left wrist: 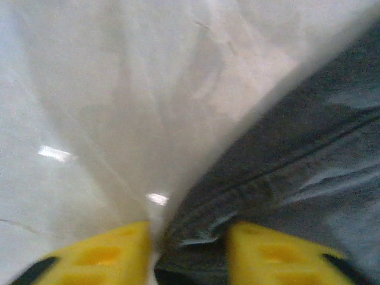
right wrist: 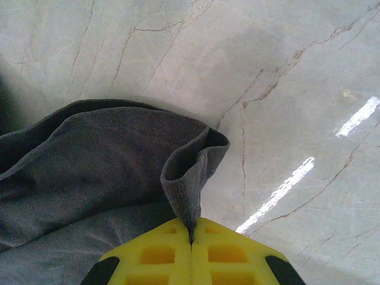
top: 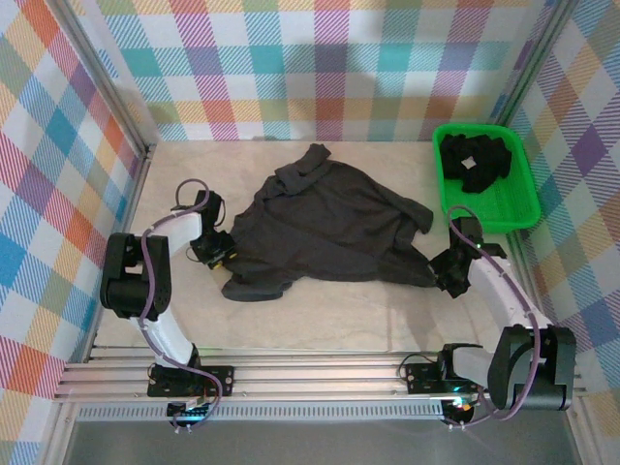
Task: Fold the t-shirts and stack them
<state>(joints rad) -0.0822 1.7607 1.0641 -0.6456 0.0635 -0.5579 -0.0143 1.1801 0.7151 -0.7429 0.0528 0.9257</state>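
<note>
The right gripper (right wrist: 191,234) has its yellow pads pressed tight together on a thin pinch of the t-shirt (top: 329,228). A small upright fold of the edge rises out of them at the bottom centre of the right wrist view. The left gripper (left wrist: 190,231) has its jaws standing apart, with the stitched hem lying in the gap at the bottom of the left wrist view. As far as I can judge, nothing is clamped there.

In the top view the right arm comes up from the lower right, bent, with its wrist at the shirt's right-hand corner. The left arm loops up from the lower left, elbow pushed out toward the left edge, and its wrist sits at the shirt's left border.

The t-shirt lies spread but rumpled across the middle of the table (top: 320,310), with a bunched part toward the upper centre. It looks soft, light and limp, so it should sag between any two holds and crease wherever it is dragged. It is not fragile. A thin pinch like the right one could slip free under tension. Hems and corners are the sensible places to take it, matched on both sides so it pulls flat.

At the upper right, the green bin (top: 504,205) holds more dark shirts (top: 484,153), and one shows a small white tag.
</note>
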